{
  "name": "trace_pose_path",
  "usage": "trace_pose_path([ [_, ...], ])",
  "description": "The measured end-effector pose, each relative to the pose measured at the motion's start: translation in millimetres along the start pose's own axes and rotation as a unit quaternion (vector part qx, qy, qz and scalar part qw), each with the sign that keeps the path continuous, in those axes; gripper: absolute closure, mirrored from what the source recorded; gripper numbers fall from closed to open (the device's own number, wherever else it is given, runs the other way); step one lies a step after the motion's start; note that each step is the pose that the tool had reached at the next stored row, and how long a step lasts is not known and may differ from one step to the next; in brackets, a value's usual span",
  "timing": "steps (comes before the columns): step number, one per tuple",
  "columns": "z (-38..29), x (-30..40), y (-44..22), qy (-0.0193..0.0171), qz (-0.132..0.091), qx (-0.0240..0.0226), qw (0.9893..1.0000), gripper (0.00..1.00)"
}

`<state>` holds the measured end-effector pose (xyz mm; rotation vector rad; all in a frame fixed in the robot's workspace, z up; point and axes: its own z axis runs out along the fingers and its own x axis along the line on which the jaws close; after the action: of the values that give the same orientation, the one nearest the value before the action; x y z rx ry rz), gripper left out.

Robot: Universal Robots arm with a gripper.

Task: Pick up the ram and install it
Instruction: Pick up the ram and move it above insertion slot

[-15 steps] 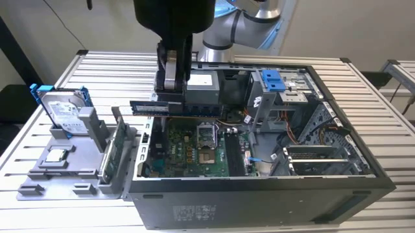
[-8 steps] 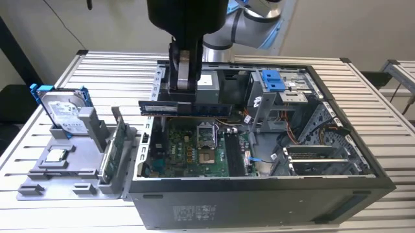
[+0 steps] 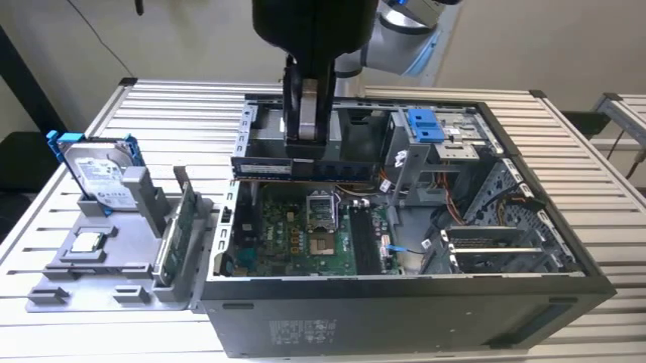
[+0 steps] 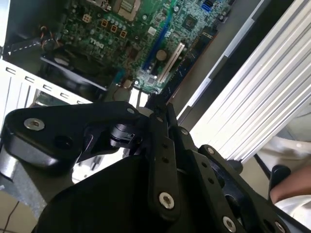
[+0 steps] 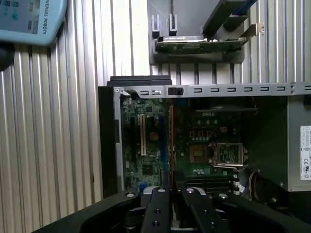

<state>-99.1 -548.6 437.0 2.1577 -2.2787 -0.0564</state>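
While the claw (image 3: 304,147) is clamped shut on the middle of the ram (image 3: 262,168), the stick hangs just beneath it, above the motherboard (image 3: 287,242), its long axis level and seemingly crosswise to the board's dark slots (image 3: 361,234).

Items counted on one slatted table (image 3: 151,113): one open computer case (image 3: 404,302), with one motherboard (image 3: 293,242) inside. One gripper (image 3: 304,150) is recorded, and one ram (image 3: 349,170). On one grey holder (image 3: 121,261) are listed three parts — one hard drive (image 3: 101,172) in a blue frame, one square CPU chip (image 3: 89,242), one upright green card (image 3: 174,234). One teach pendant (image 5: 26,19) is noted in the first wrist view.
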Motion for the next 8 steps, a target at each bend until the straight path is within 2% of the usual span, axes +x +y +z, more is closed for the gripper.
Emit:
trace_pose_path([
  [8,-0.4,-0.7,-13.3,0.0001,0.0,0.0,1.0,0.86],
])
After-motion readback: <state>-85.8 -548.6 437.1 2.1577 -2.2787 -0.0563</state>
